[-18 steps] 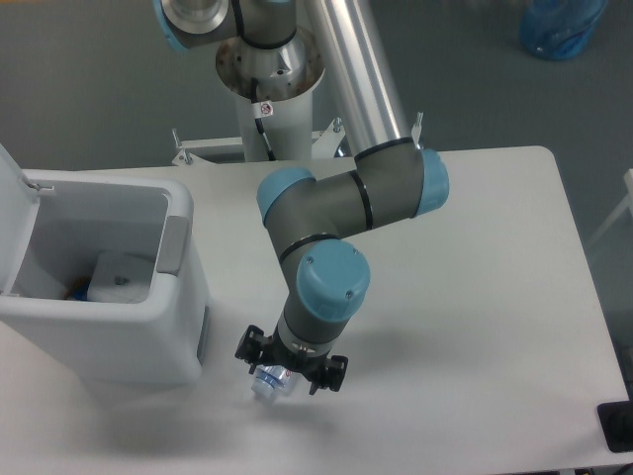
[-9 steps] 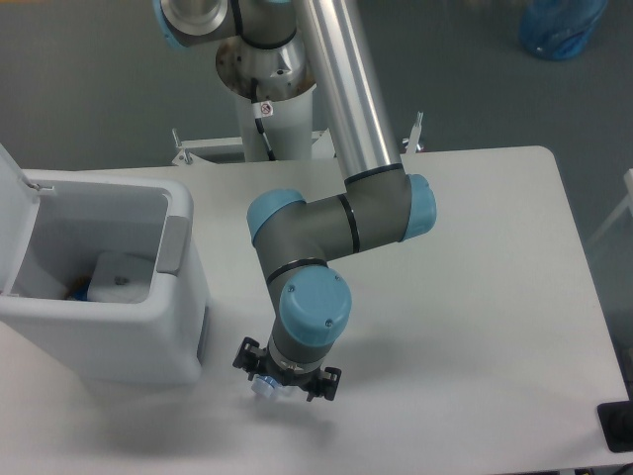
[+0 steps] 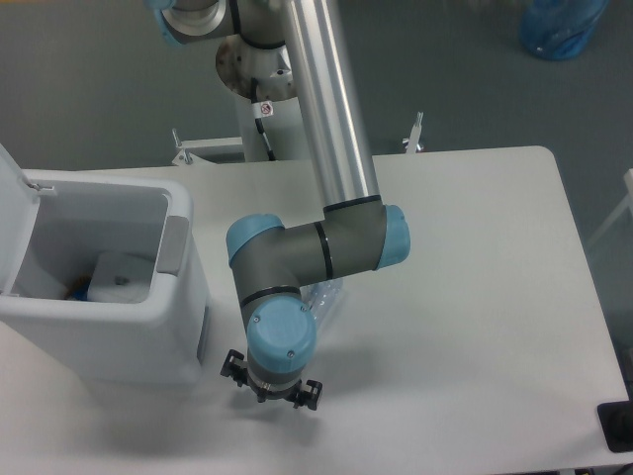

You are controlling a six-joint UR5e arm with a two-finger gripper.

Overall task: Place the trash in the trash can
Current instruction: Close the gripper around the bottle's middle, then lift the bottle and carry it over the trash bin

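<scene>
A fixed camera looks down on a white table (image 3: pixel 475 297) with rounded corners that fills most of the frame. A grey and silver robot arm (image 3: pixel 326 119) with light blue joint caps comes in from the top centre and bends down toward the lower centre of the picture. Its wrist points straight down at the table, and the black gripper (image 3: pixel 270 388) peeks out beneath a blue cap in the lower centre. The fingers are visible under the wrist, spread wide open and holding nothing. At the left edge stands the trash can (image 3: pixel 183 327), a large white bin with rounded corners, a grey panel (image 3: pixel 173 244) on its right side and its white lid (image 3: pixel 15 213) hinged up at the far left. Inside the bin, near its bottom, lies a whitish and light blue piece of trash (image 3: pixel 117 278), with a small orange spot beside it. Just right of the arm's lower section, near the centre of the frame, a clear plastic piece (image 3: pixel 324 295) lies on the table, mostly covered by the arm. A blue bag (image 3: pixel 562 28) sits on the grey floor in the upper right corner.
</scene>
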